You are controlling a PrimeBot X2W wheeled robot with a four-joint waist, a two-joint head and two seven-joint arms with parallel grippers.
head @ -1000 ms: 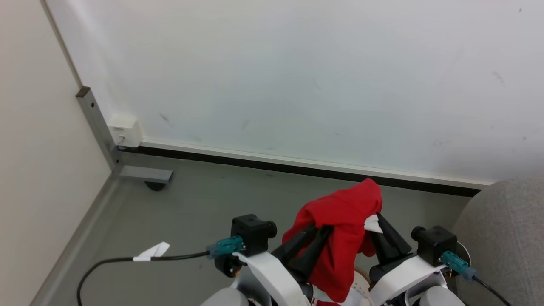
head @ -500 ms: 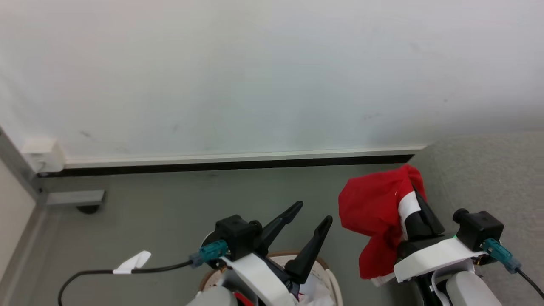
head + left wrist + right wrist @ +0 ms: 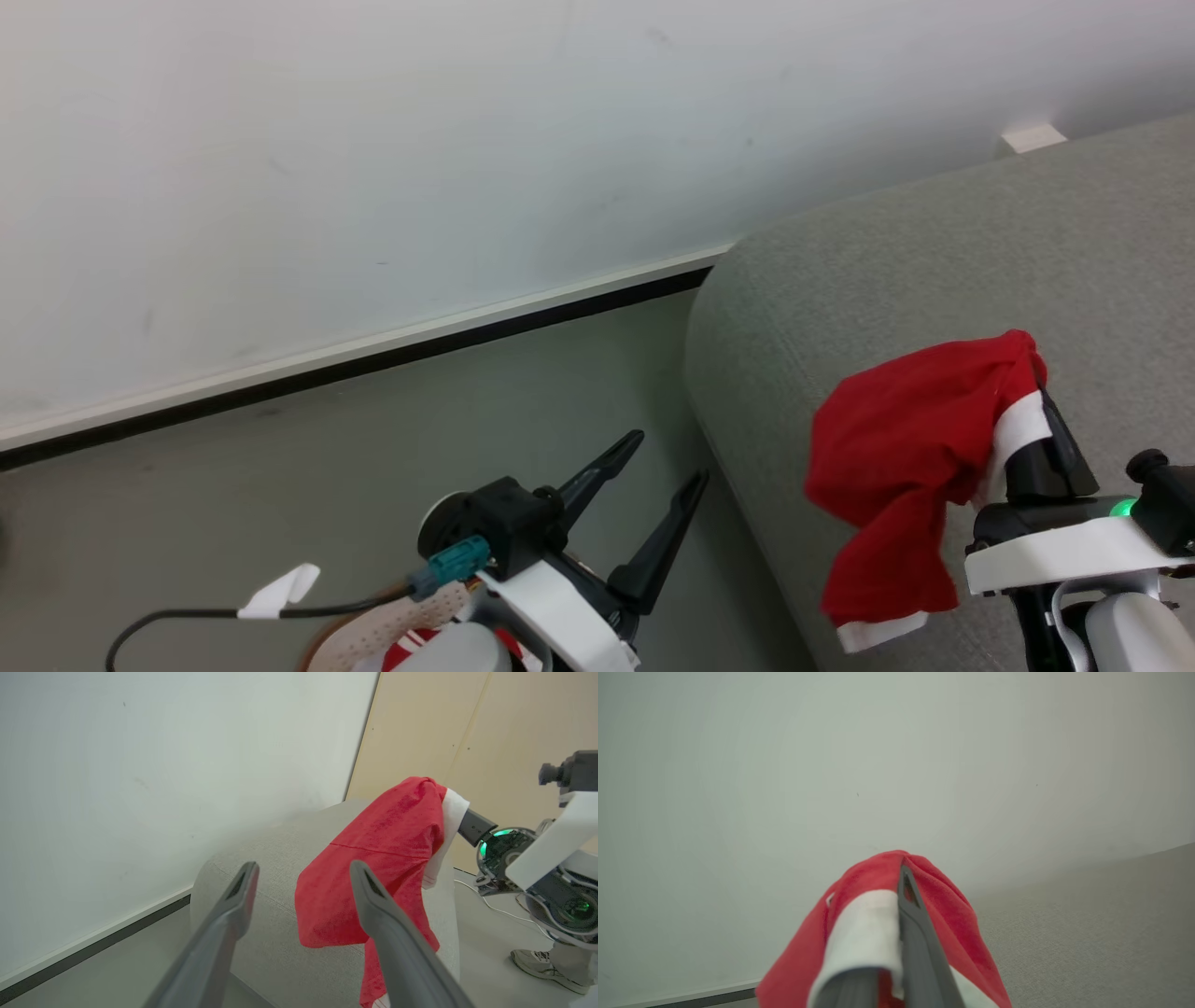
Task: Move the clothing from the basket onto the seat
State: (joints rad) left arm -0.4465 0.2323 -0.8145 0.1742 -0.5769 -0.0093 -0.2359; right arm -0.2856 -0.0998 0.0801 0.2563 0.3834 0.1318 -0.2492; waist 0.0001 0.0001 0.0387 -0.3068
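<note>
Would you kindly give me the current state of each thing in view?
left gripper: open, empty.
right gripper: shut on the red garment.
red garment: lifted, draped over the right gripper, hanging above the seat.
basket: holds red-and-white clothing.
seat: garment not yet laid on it.

Bright, diffuse light lies flat on the white wall (image 3: 373, 140), greying toward its right in the right wrist view. Before the wall, the red garment (image 3: 943, 910) looks soft, unfocused.

The red garment (image 3: 896, 448) hides right jaws' tips (basket (image 3: 392, 618) cropped).
</note>
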